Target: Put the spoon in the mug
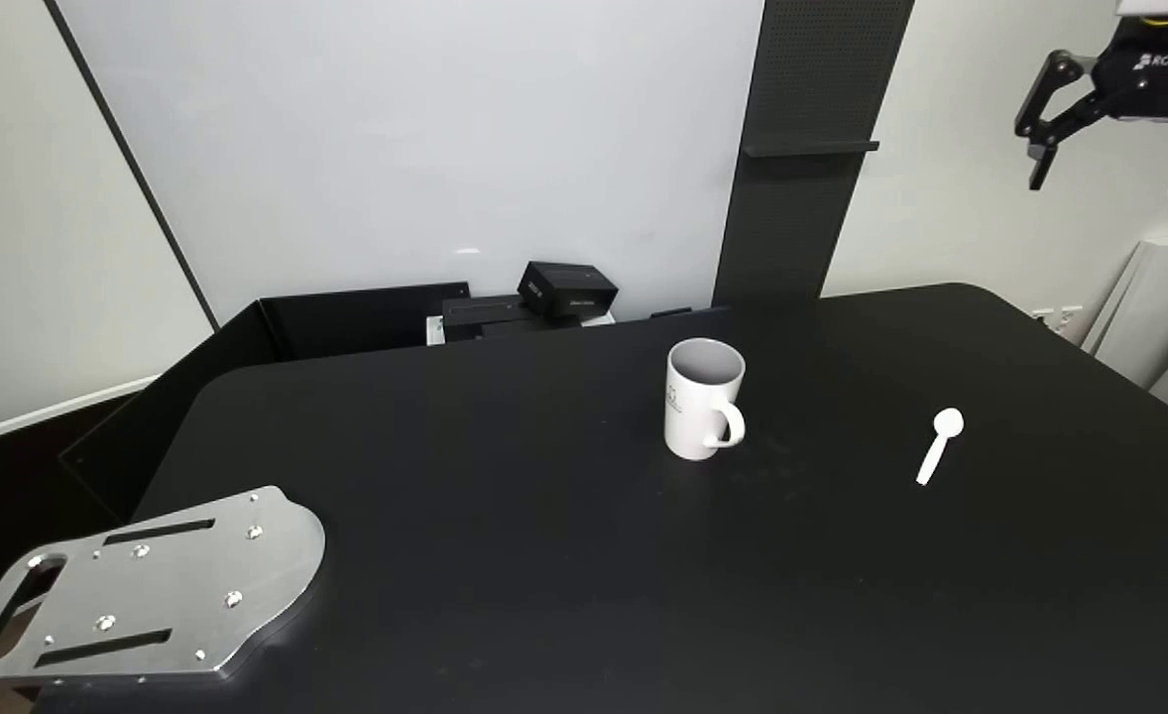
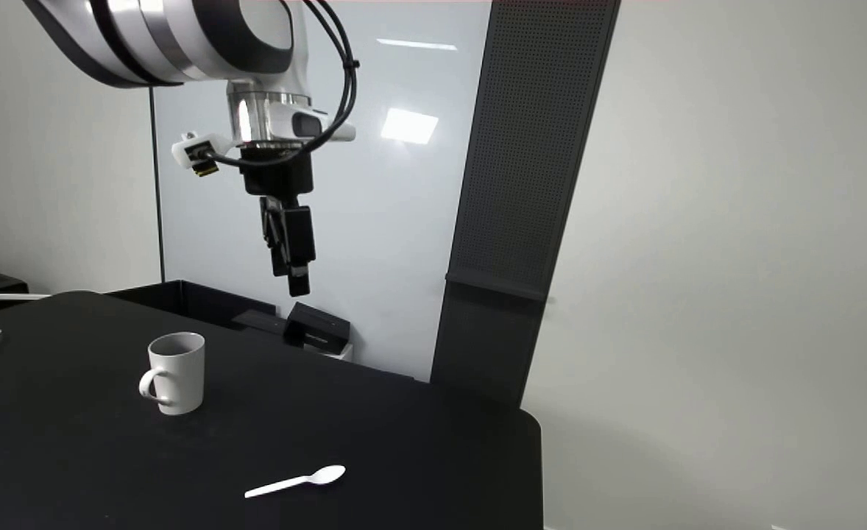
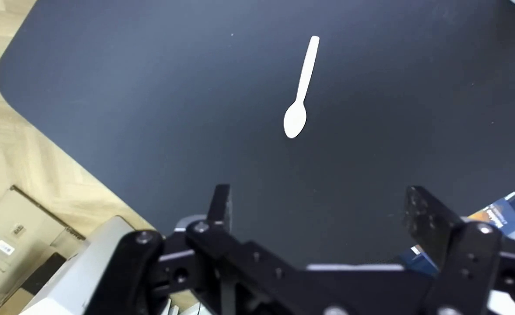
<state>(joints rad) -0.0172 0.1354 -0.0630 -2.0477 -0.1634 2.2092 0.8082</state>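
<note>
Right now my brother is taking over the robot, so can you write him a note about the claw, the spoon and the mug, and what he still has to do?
Claw: open, holding nothing, raised above the table.
Spoon: lying on the table, apart from the mug.
Mug: standing upright on the table.
Done: no part of the job yet; the spoon is not picked up.
Left: lower the claw, grip the spoon, carry it over and put it in the mug.
</note>
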